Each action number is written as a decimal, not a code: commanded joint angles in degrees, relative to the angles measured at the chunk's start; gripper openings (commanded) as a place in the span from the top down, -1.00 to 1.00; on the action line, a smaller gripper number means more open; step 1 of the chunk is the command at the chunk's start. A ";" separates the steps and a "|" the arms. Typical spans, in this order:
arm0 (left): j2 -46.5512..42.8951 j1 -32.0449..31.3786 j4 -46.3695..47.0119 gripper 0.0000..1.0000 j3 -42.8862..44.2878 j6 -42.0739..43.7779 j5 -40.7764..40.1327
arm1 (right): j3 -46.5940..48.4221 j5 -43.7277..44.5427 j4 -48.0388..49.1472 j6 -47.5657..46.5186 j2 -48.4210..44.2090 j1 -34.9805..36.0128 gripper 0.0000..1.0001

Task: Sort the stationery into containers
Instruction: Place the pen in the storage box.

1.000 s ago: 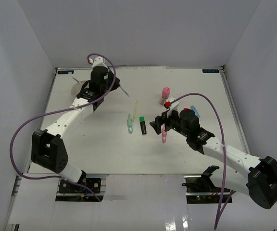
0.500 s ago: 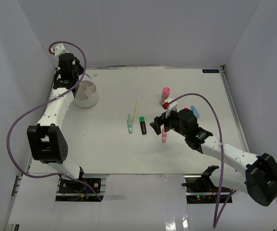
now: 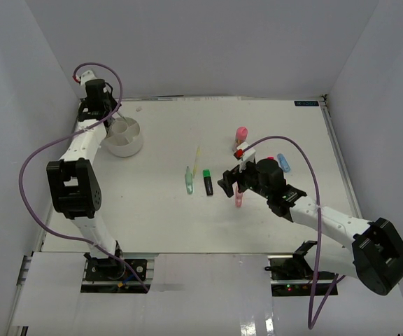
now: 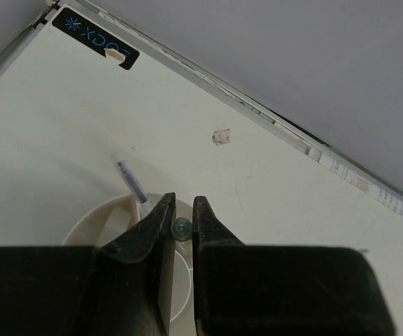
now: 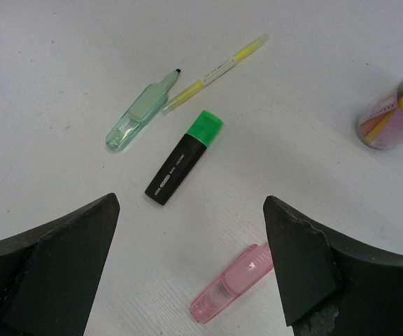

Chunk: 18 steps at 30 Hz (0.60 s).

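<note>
A thin dark-tipped pen (image 4: pixel 134 185), pinched in the left gripper (image 4: pixel 182 204), hangs over the round white plastic organiser cup (image 4: pixel 95 218) at the desk's (image 3: pixel 159 203) far-left corner, apparently for dropping in, while the right gripper (image 5: pixel 189 201), spread wide, hovers above a translucent pink marker (image 5: pixel 231 283).

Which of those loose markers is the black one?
The green-capped marker, lying between the pale green marker and the pink marker; both of those have see-through bodies.

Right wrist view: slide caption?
Open right tool hovers over green-capped marker, pink marker, pale green marker and yellow pen.
</note>
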 commanded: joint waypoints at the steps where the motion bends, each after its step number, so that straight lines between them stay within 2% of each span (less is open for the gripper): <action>1: -0.06 0.88 0.27 0.78 2.67 1.32 0.17 | 0.20 -0.18 2.17 -0.77 0.36 -0.35 -0.80; 5: 1.00 1.41 0.27 0.79 2.59 1.50 1.40 | 0.29 -0.53 2.17 -0.77 0.80 -0.35 -0.80; 10: 2.67 1.49 0.10 0.42 2.59 1.50 2.45 | 0.46 -0.79 2.17 -0.77 1.15 -0.35 -0.80; 18: 3.91 2.28 -1.13 0.24 3.55 0.71 3.50 | 0.64 -0.71 1.91 -0.77 1.42 -0.35 -0.80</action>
